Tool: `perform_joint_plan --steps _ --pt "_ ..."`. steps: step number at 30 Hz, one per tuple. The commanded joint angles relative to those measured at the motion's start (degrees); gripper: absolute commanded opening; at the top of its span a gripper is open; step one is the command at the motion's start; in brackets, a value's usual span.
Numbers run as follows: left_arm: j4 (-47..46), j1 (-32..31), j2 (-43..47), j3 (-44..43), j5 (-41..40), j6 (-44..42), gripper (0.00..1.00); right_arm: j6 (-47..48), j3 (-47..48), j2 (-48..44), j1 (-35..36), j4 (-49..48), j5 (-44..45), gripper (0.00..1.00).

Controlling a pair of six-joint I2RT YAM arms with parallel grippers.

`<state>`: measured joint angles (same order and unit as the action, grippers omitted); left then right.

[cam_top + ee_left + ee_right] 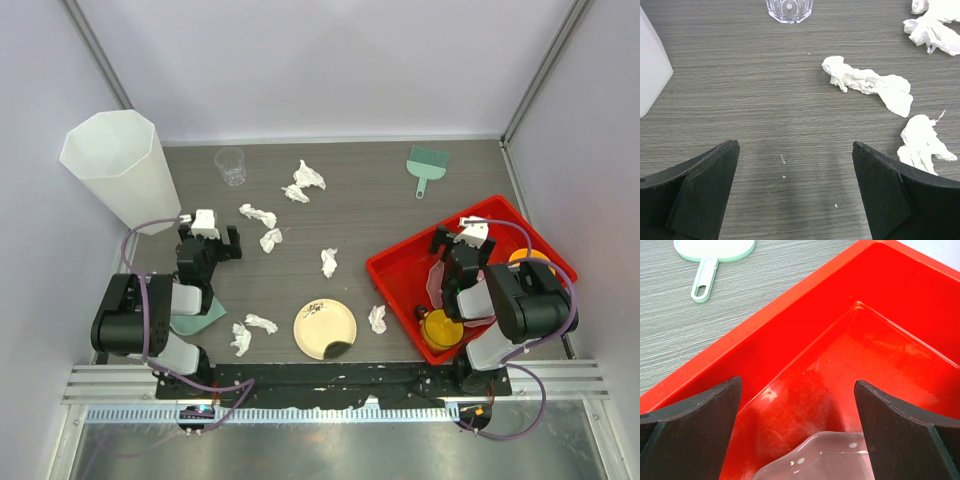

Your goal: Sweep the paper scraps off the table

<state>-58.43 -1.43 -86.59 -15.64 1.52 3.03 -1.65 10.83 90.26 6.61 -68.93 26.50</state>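
You have eight scraps (pixel 258 215) on the table (pixel 380 210): two left of the plate (pixel 320 322), one right, five beyond. Left gripper (pixel 795 145), right gripper (pixel 797 381): both spread wide, empty.

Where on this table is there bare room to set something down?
Bare wood lies between the far paper scraps and the green brush, and ahead of the left gripper toward the cup. Crowded around the plate and inside the red tray.

Left fingers (pixel 700 195) spread wide, right fingers (pixel 690 430) spread wide, both empty
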Motion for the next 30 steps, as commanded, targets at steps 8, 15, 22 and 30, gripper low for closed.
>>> perform_joint_plan --steps 8,15,22,30 --pt "-1.68 0.29 1.15 -1.15 -0.82 0.49 1.0 -3.17 4.28 -18.17 -0.02 14.59 3.11 1.0" --pt "20.71 0.29 5.37 -11.6 1.2 -0.21 1.0 -10.38 22.59 -30.67 -0.02 39.0 -9.07 0.94" --pt "37.2 0.29 9.59 -19.84 11.57 -5.66 1.0 -14.78 55.67 -12.85 0.33 74.23 -15.34 0.91" --pt "68.43 0.29 9.24 -35.77 16.15 -12.25 1.0 -13.73 92.64 21.29 1.47 100.26 -11.66 0.91"
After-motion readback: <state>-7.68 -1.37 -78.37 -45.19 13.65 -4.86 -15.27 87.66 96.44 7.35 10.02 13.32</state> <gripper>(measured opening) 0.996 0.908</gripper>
